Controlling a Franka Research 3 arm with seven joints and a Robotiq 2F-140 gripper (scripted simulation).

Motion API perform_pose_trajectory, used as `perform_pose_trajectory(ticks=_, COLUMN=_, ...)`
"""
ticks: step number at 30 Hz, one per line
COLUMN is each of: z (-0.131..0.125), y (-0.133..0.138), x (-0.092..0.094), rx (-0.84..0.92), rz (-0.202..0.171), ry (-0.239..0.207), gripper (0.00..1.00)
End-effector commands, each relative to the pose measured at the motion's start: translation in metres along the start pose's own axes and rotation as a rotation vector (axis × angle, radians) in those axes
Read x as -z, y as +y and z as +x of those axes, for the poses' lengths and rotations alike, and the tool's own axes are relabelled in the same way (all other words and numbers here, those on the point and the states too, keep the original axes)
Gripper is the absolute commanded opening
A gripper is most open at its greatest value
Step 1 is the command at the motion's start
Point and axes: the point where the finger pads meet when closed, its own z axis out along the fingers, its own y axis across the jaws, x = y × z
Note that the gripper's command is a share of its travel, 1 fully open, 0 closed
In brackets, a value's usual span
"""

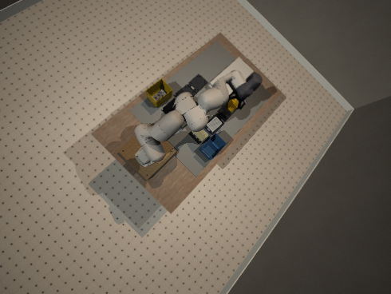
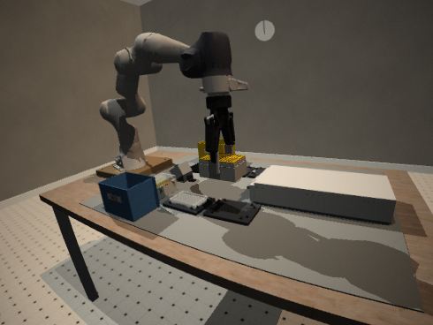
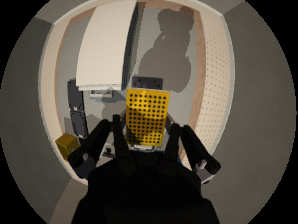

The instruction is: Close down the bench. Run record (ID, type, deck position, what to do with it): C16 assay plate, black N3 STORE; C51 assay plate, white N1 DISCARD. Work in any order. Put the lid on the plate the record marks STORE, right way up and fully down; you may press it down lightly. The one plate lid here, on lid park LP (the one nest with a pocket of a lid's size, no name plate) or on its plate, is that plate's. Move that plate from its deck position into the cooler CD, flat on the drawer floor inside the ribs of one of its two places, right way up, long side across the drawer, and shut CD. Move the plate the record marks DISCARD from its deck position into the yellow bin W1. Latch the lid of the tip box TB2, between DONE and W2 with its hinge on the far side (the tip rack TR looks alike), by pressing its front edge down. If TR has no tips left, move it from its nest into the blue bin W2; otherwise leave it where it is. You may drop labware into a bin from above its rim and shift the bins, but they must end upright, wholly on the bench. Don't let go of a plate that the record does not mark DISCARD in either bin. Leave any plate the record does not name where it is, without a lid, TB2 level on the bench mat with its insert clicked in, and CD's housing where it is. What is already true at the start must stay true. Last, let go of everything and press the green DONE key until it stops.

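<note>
My gripper (image 2: 221, 155) is shut on the tip rack TR (image 2: 221, 167), a grey box with a yellow perforated top. It stands at the far middle of the mat; I cannot tell whether it touches the mat. In the wrist view the yellow grid (image 3: 148, 117) sits between the two fingers. From above the rack (image 1: 233, 105) shows under the wrist. The blue bin W2 (image 2: 128, 194) stands at the near left corner, also in the overhead view (image 1: 211, 145). The tip box TB2 (image 2: 164, 182) stands right beside it.
The cooler CD (image 2: 324, 192) is a long white box at the right, drawer shut. A white plate (image 2: 189, 200) lies in a nest beside an empty black nest (image 2: 231, 211). The yellow bin W1 (image 1: 157, 90) stands behind the arm with something pale inside.
</note>
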Motion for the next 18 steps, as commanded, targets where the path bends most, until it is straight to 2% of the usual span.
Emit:
perform_pose_trajectory(ticks=1, z=-0.004, y=0.008, x=0.004, rx=-0.007, rz=-0.004, ry=0.018, gripper=0.0)
perform_pose_trajectory(ticks=18, z=-0.041, y=0.021, x=0.003, rx=-0.007, rz=-0.004, ry=0.018, gripper=0.0)
